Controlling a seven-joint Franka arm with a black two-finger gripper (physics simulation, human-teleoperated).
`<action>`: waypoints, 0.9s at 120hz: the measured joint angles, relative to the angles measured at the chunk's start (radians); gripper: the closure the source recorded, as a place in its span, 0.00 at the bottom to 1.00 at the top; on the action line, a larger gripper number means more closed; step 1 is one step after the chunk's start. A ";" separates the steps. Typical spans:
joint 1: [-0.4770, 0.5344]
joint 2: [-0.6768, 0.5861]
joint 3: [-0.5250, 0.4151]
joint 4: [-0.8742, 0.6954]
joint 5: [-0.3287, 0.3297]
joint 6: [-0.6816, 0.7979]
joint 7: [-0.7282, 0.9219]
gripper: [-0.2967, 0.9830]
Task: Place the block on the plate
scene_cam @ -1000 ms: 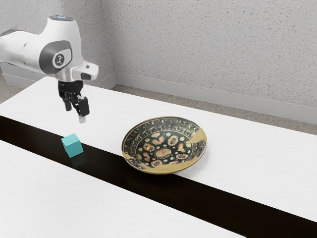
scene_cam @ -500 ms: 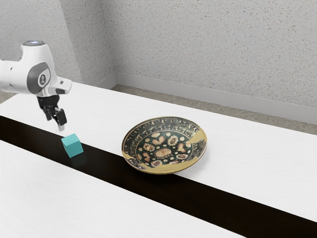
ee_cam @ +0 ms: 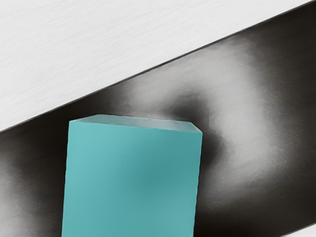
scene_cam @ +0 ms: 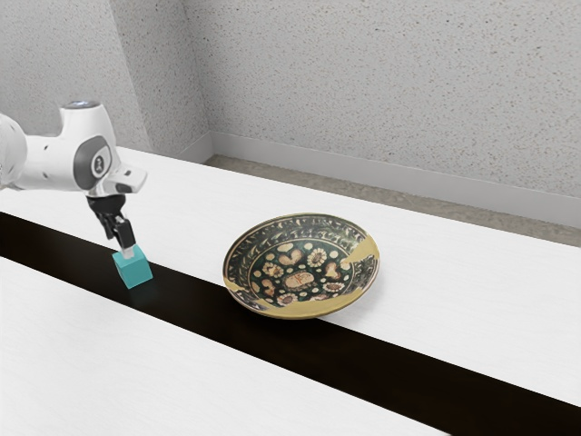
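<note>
And here's the end effector [scene_cam: 126, 251], down low at the teal block [scene_cam: 134, 273], its tip right at the block's upper part in the exterior view! Is it released or clenched, is it gripping the cube? It isn't gripping the cube yet; whether it's released or clenched, I can't tell from here. The white arm [scene_cam: 56, 165] comes in from the exterior view's left, with the black end effector pointing down.

The block itself sits on the glossy dark stripe [scene_cam: 363, 368] that runs across the white bench [scene_cam: 454, 282], off the plate [scene_cam: 300, 279] and well apart from it. Over in the wrist view, the block looms large and close, a broad teal face with a narrow, paler face along one edge. Around it the dark stripe shows soft, pale reflections, and white bench lies on either side of the stripe.

Now to the target, and what a handsome one: a wide, shallow plate with a raised rim, dark in the middle with cream and tan flowers and leafy shapes, plain yellowish patches breaking up the rim. It lies to the block's side, toward the exterior view's right, its near edge reaching over the stripe there. Behind the bench, a speckled grey wall [scene_cam: 363, 73] rises above a pale baseboard [scene_cam: 363, 173].
</note>
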 joint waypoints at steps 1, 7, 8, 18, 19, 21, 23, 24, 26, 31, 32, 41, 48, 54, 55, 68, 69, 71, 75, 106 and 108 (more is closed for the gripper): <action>0.003 0.003 -0.003 0.001 -0.001 0.000 0.002 0.23; 0.018 0.014 -0.019 0.007 -0.003 0.001 0.014 0.23; 0.019 0.016 -0.020 0.007 -0.003 0.001 0.016 0.23; 0.037 0.032 -0.039 0.022 -0.005 0.002 0.033 0.23; 0.040 0.035 -0.043 0.026 -0.005 0.002 0.035 0.23; 0.045 0.039 -0.049 0.031 -0.005 0.002 0.038 0.23; 0.050 0.043 -0.053 0.036 -0.005 0.002 0.042 0.23; 0.052 0.045 -0.054 0.038 -0.006 0.002 0.043 0.23; 0.055 0.050 -0.058 0.042 -0.006 0.003 0.047 0.23; 0.064 0.059 -0.062 0.048 -0.006 0.003 0.055 0.23; 0.065 0.060 -0.063 0.049 -0.006 0.003 0.056 0.23; 0.083 0.080 -0.081 0.068 -0.006 0.003 0.069 0.23; 0.089 0.096 -0.088 0.081 -0.007 0.003 0.078 0.23; 0.097 0.105 -0.093 0.086 -0.010 0.004 0.085 0.23; 0.098 0.107 -0.094 0.086 -0.010 0.004 0.086 0.23; 0.112 0.125 -0.107 0.088 -0.016 0.004 0.097 0.23; 0.114 0.127 -0.109 0.088 -0.016 0.004 0.098 0.23; 0.117 0.130 -0.112 0.089 -0.017 0.005 0.099 0.23; 0.122 0.135 -0.117 0.089 -0.017 0.008 0.102 0.23; 0.139 0.165 -0.133 0.089 -0.020 0.034 0.119 0.23; 0.140 0.166 -0.133 0.089 -0.020 0.035 0.119 0.23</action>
